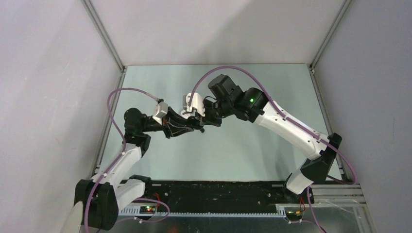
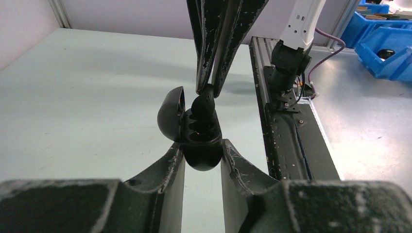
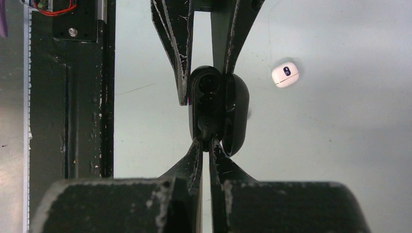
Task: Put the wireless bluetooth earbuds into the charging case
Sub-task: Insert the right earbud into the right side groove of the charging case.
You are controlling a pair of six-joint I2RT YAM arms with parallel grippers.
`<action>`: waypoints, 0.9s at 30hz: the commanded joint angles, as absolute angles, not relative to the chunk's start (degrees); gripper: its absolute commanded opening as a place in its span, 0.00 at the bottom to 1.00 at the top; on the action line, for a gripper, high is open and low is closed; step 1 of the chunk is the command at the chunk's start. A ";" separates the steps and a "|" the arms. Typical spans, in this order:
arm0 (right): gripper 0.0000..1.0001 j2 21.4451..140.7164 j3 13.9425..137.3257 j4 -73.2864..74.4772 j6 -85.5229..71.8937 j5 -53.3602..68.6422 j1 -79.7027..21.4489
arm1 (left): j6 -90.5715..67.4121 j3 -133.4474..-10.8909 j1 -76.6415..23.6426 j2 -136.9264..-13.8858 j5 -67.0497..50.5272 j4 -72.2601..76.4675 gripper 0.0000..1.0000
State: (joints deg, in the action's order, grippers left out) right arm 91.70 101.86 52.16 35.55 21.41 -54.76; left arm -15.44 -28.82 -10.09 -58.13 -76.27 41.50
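Right end effector (image 2: 206,90) is pressed together on the stem end of a small black plastic earbud (image 2: 204,104), coming in from above and poking it down into the glossy black pebble-shaped charging case (image 2: 201,158). Left end effector (image 2: 203,148) is pinching that case by its sides and holding it up off the pale green counter (image 2: 87,97), hinged lid (image 2: 171,114) flipped open to one side. So the earbud is sitting at the mouth of its socket, not fully seated as far as I can tell. The risky bit, I'd say: the bud looks a little tilted against the pocket, so pushing straight down could jam it or pop it sideways out of the pinch. The case is smooth and rounded too, so extra pressure could make it twist or squirt out of the left grip. Also, a white pebble-shaped case (image 3: 285,74) lies on the counter, well apart from all this.
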 commanded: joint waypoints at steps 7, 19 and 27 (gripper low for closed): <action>0.00 89.94 101.28 52.97 36.11 23.32 -55.28 | -16.43 -28.28 -9.59 -56.95 -74.99 43.43 0.00; 0.00 89.69 101.25 53.27 36.21 22.51 -55.11 | -16.01 -28.37 -9.50 -57.34 -75.69 43.44 0.00; 0.00 89.53 101.36 53.75 37.50 25.52 -55.11 | -17.35 -28.58 -9.52 -58.31 -75.38 43.43 0.00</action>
